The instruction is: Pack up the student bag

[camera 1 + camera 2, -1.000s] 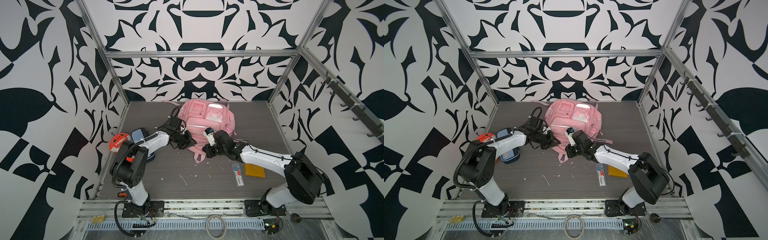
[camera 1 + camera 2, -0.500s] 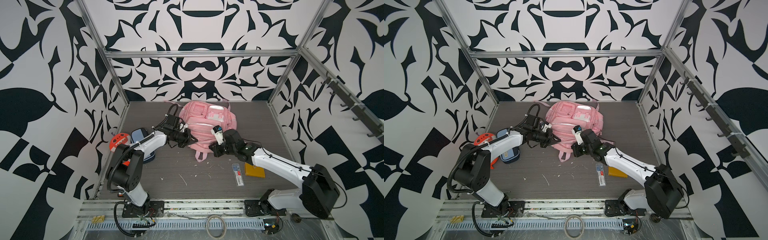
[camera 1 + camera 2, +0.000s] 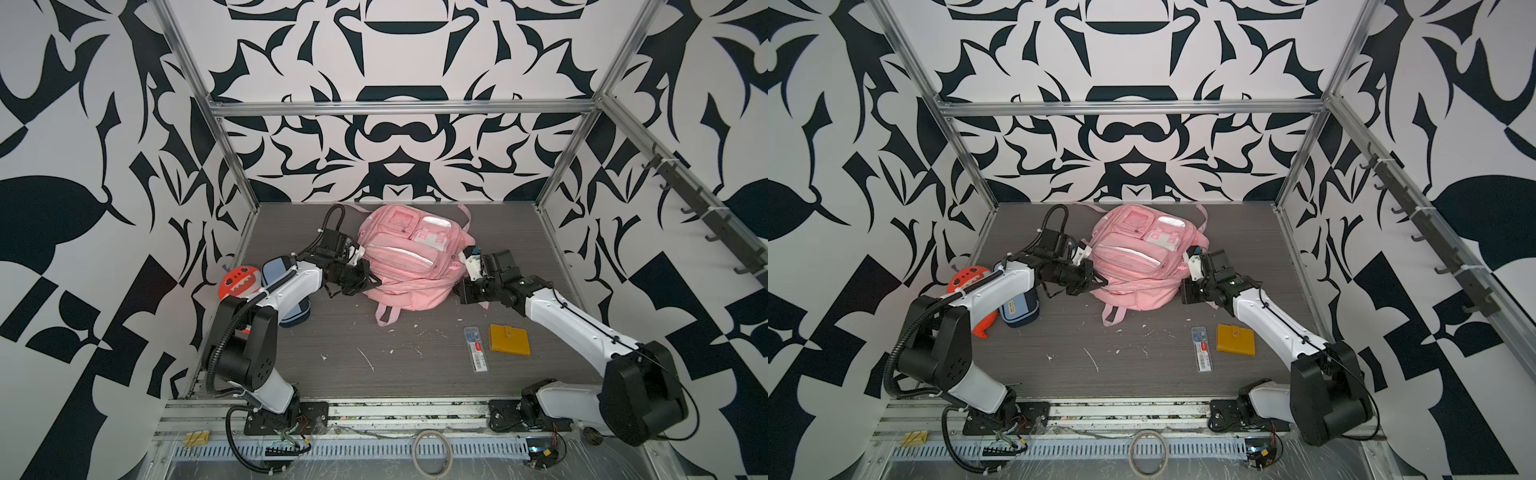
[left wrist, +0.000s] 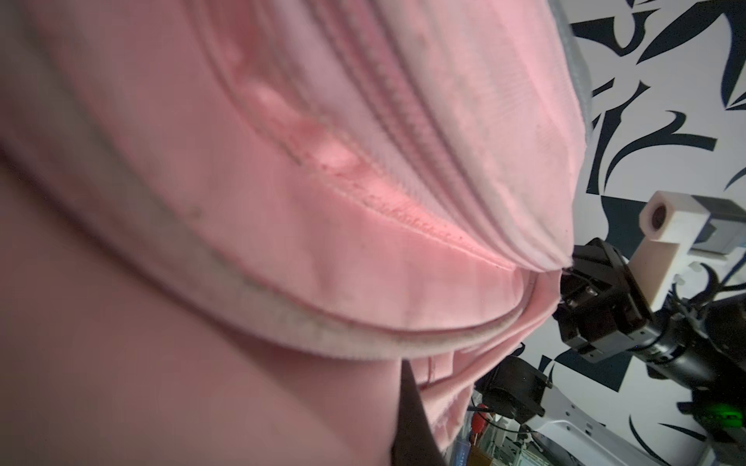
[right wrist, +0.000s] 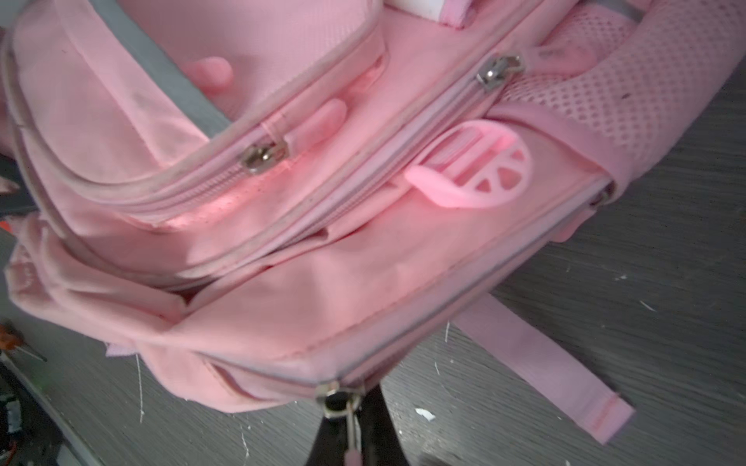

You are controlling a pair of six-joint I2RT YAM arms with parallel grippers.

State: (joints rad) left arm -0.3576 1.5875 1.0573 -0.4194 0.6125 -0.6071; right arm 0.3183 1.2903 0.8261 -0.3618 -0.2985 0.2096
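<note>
Pinching student bag (image 3: 409,266) w/ L hand (image 3: 371,282), R hand (image 3: 460,290) on zip pull (image 5: 341,399).

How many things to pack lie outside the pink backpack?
4: orange-red plush toy and blue pencil case by the left arm; clear slim box and yellow wallet by the right arm. Others may be hidden.

Pink student bag (image 4: 306,226) is filling most of the frame, very close and partly blurred, with zip lines (image 4: 407,133) and grey piping (image 4: 282,318) running across it. Left gripper (image 4: 408,397) is showing only as a dark closed tip poking into the bag's lower folds. Right gripper (image 4: 573,290) is sitting against the bag's far edge, with the black-and-white patterned wall (image 4: 662,133) showing beyond the bag.
</note>
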